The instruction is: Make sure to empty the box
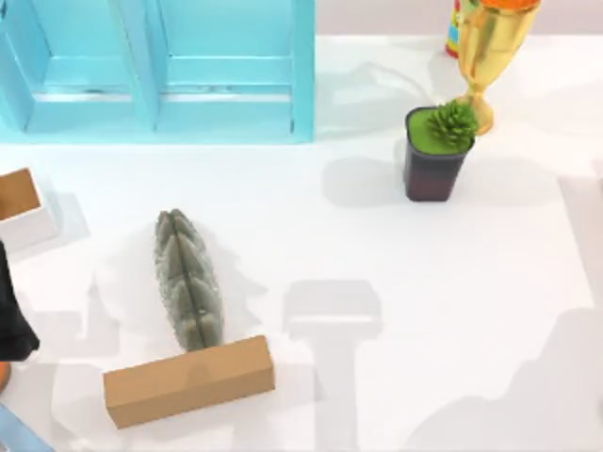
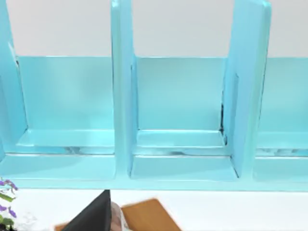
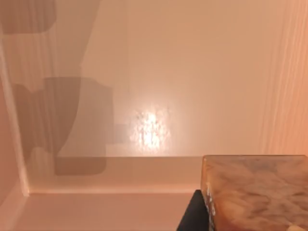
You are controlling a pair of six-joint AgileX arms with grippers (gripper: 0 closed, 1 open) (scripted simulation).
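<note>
A small white box (image 1: 26,224) with a brown top stands at the table's left edge. My left arm (image 1: 11,320) shows as a dark shape just in front of it. In the left wrist view a dark part of my left gripper (image 2: 94,215) lies beside a brown surface (image 2: 147,215). In the right wrist view a marbled brown block (image 3: 255,192) is held in my right gripper above a pale peach floor (image 3: 192,72) with walls meeting in a corner. A dark part of my right gripper (image 3: 192,216) is against that block. Whether this peach hollow is the box I cannot tell.
A grey-green ridged object (image 1: 187,278) lies left of centre, with a brown cardboard block (image 1: 188,380) at its near end. A blue shelf unit (image 1: 160,71) lines the back left. A potted plant (image 1: 438,151), a gold trophy (image 1: 490,47) and purple flowers (image 2: 6,207) stand around.
</note>
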